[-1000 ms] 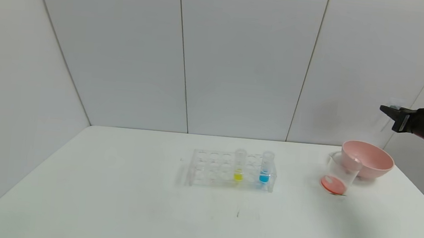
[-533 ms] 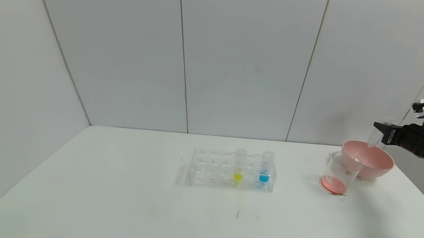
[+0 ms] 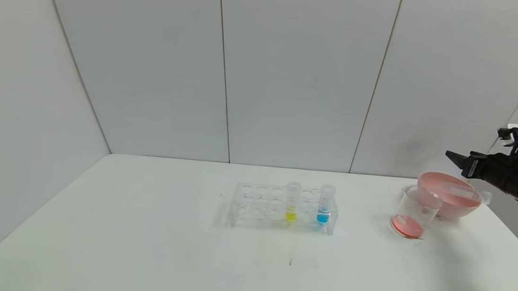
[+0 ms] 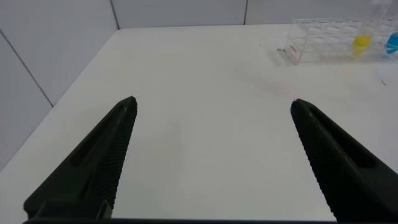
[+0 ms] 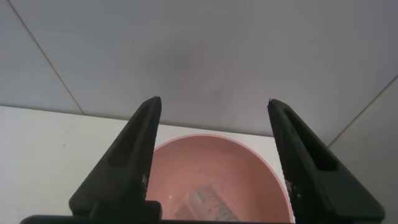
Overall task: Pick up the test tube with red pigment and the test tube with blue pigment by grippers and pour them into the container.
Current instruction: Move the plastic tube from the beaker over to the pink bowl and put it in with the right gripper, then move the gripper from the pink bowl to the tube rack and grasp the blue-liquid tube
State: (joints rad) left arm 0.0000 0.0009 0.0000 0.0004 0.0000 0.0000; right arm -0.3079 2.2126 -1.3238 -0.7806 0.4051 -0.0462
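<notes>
My right gripper [image 3: 455, 159] [image 5: 214, 101] hangs open just above the pink bowl [image 3: 457, 210] [image 5: 217, 162] at the table's far right, holding nothing. A clear test tube [image 3: 466, 190] [image 5: 211, 205] with no colour showing lies on its side in that bowl. The container [image 3: 416, 210], a clear beaker, stands against the bowl's left side with red-orange liquid in its bottom. The test tube with blue pigment [image 3: 325, 204] [image 4: 393, 40] stands upright in the clear rack [image 3: 258, 207] [image 4: 317, 40] at mid-table. My left gripper [image 4: 212, 102] is open over bare table, well away from the rack.
A tube with yellow liquid [image 3: 292, 201] [image 4: 362, 40] stands in the rack next to the blue one. The white table [image 3: 135, 247] ends at grey wall panels behind and at an edge close beyond the bowl on the right.
My right gripper came down from high by the wall to just over the bowl and opened. The clear tube it held now lies in the bowl.
</notes>
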